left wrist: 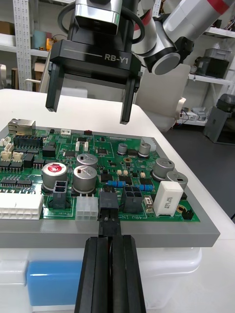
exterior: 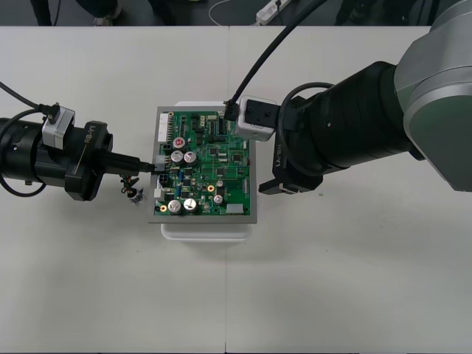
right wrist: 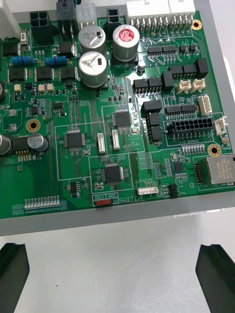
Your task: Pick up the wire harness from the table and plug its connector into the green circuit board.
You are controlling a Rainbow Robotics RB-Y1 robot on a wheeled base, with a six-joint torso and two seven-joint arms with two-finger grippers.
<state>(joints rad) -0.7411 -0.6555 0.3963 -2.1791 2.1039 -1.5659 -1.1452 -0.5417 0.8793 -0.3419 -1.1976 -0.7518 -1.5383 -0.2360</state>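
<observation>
While left jaws pinch the plug (left wrist: 108,206) at the board (exterior: 225,184), right jaws marked RB-Y1 stand spread.

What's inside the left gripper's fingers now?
The black plug, its tip at a connector on the green circuit board's edge. The left gripper's fingers cover the plug's rear; seating unclear.

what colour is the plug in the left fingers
Black plug; best seen in left wrist view.
</observation>
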